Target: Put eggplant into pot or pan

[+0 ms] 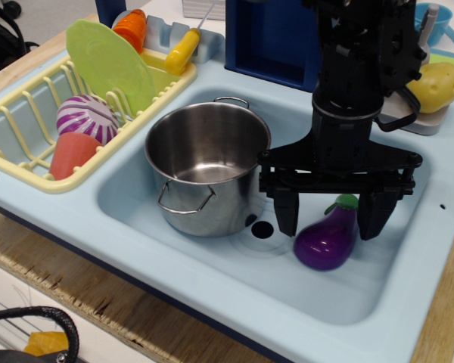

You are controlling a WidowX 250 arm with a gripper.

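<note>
The purple eggplant (327, 240) with a green stem cap lies on the floor of the light-blue sink (212, 272), right of the drain. My black gripper (331, 221) is open, its two fingers straddling the eggplant from above, one at its left and one at its right. The shiny steel pot (204, 162) with wire loop handles stands upright and empty in the left part of the sink, close to the gripper's left finger.
A yellow dish rack (30, 113) at left holds a green plate (110, 64), a purple-and-white striped toy onion and an orange-red cup (72, 155). A blue backsplash (276, 38) stands behind the sink. A yellow potato-like toy (437, 82) sits at right.
</note>
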